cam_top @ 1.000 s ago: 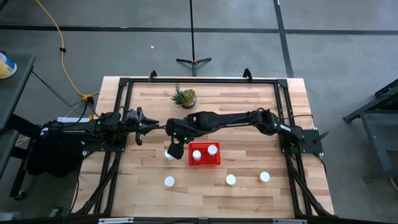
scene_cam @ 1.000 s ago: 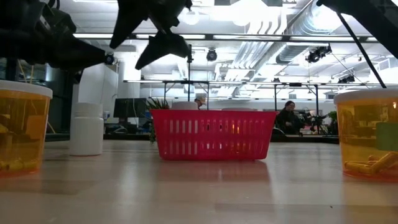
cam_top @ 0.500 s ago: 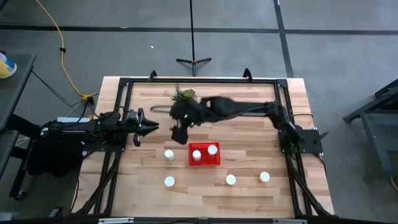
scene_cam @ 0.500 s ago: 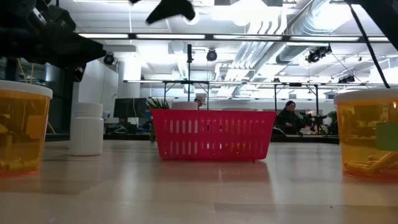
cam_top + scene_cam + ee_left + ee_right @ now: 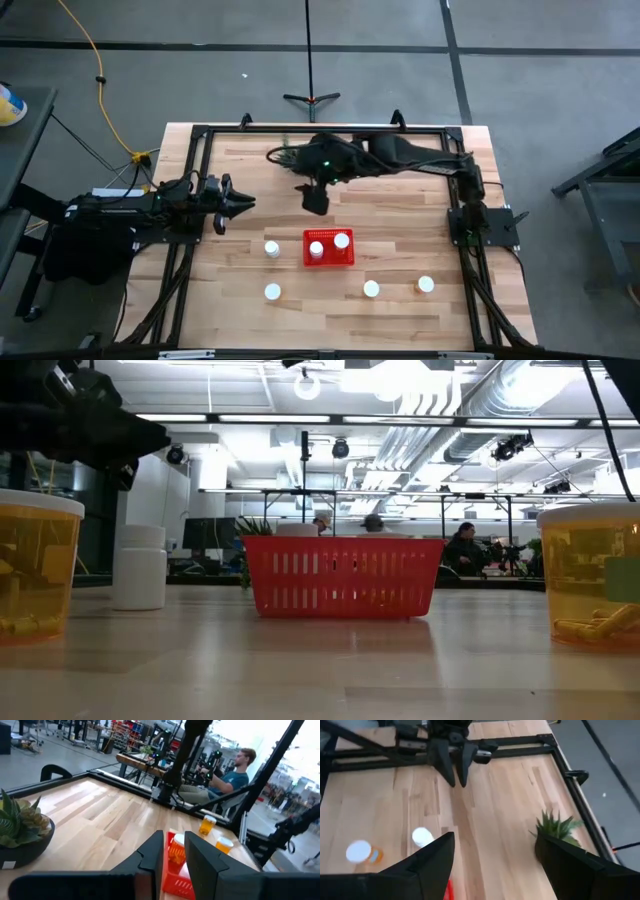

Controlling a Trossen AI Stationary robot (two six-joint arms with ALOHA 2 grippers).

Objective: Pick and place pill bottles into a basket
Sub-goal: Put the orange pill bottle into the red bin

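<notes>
The red basket (image 5: 329, 258) stands at the table's middle near side with two white-capped pill bottles (image 5: 342, 240) in it. One white pill bottle (image 5: 271, 248) stands just left of the basket. Three more (image 5: 272, 291) (image 5: 371, 289) (image 5: 426, 284) stand nearer the front edge. My right gripper (image 5: 316, 200) hangs open high over the table, on the far side of the basket, with nothing between its fingers (image 5: 432, 860). My left gripper (image 5: 236, 200) stays partly open and level at the table's left, pointing toward the basket (image 5: 175, 875).
A small spiky green potted plant (image 5: 557, 827) stands near the far edge, partly under my right arm in the high view. A black frame (image 5: 200, 135) runs around the table's edges. People sit in the room beyond the table (image 5: 465, 548).
My right gripper has risen from beside the white bottle left of the basket and gone toward the far edge, rolling as it went, and has stayed open. That bottle stands where it was. In the low view the gripper has left the picture upward.
</notes>
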